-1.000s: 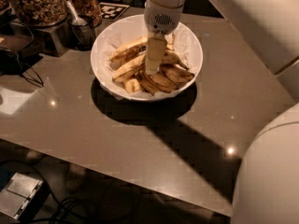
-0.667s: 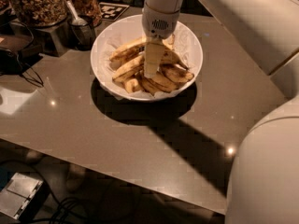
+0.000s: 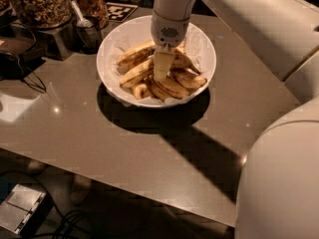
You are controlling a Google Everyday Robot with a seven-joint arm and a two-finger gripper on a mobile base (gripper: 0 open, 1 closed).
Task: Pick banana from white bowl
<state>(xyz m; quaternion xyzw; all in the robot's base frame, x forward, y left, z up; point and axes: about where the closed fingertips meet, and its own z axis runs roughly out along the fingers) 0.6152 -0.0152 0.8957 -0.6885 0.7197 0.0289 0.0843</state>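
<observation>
The white bowl (image 3: 112, 43) stands on the grey table toward the back. It is lined with crinkled white paper and holds several yellow bananas with brown blotches (image 3: 135, 72). My gripper (image 3: 162, 69) hangs straight down from the white arm over the middle of the bowl, its pale tip down among the bananas. I cannot tell which banana it touches. The arm hides the bananas behind it.
Glass jars of nuts (image 3: 40, 3) and a metal scoop in a cup (image 3: 85, 28) stand at the back left. A black cable (image 3: 25, 78) lies at the left edge. A tag marker (image 3: 121, 11) lies behind the bowl. My white body fills the right side.
The gripper has stayed over the middle of the bowl, its tip slightly lower among the bananas. The bananas have hardly shifted.
</observation>
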